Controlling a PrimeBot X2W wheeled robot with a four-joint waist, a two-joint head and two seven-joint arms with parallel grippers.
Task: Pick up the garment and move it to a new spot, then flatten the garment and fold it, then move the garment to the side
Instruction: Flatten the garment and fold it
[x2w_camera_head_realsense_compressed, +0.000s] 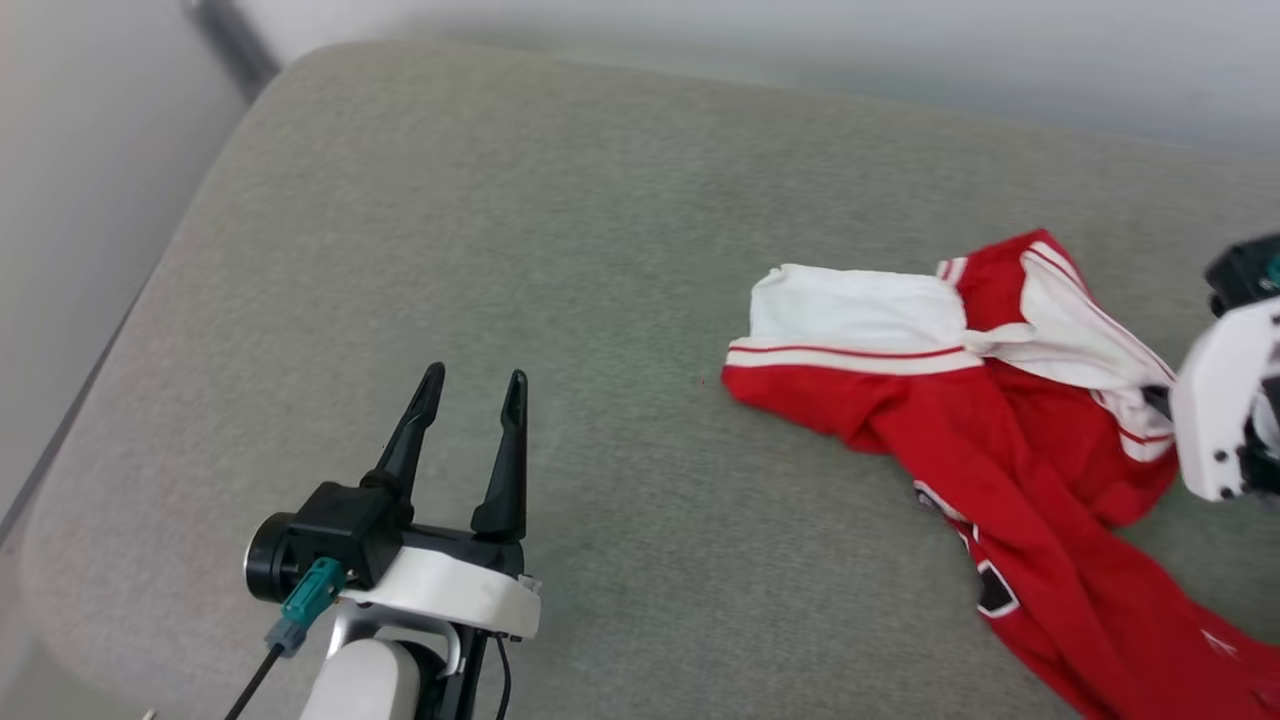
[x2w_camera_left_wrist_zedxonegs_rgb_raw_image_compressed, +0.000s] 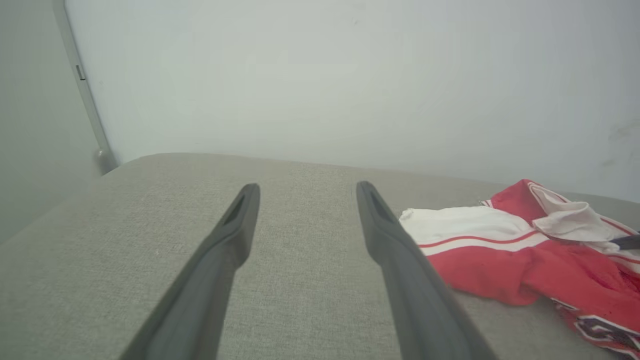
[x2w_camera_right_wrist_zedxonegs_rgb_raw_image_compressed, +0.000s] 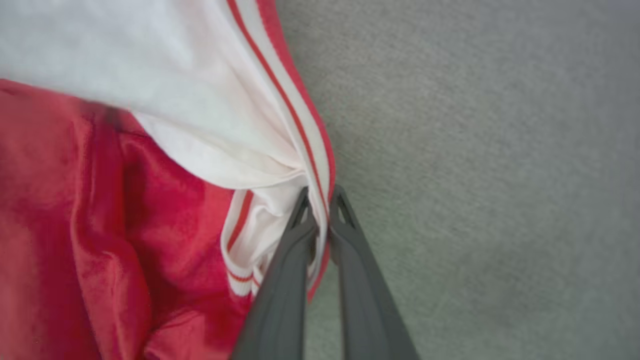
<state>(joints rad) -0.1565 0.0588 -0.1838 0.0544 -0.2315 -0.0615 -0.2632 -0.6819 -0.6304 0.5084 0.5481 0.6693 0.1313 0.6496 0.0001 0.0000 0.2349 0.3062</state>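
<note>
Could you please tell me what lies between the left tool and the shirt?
Bare grey cushion lies between the left tool and the shirt, which are apart; the head view shows that stretch.

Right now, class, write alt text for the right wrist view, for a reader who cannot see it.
The right tool is closed on the red-and-white striped edge of the garment, a crumpled red and white shirt that takes up the left half of the view. Bare grey upholstery lies to the right.
</note>
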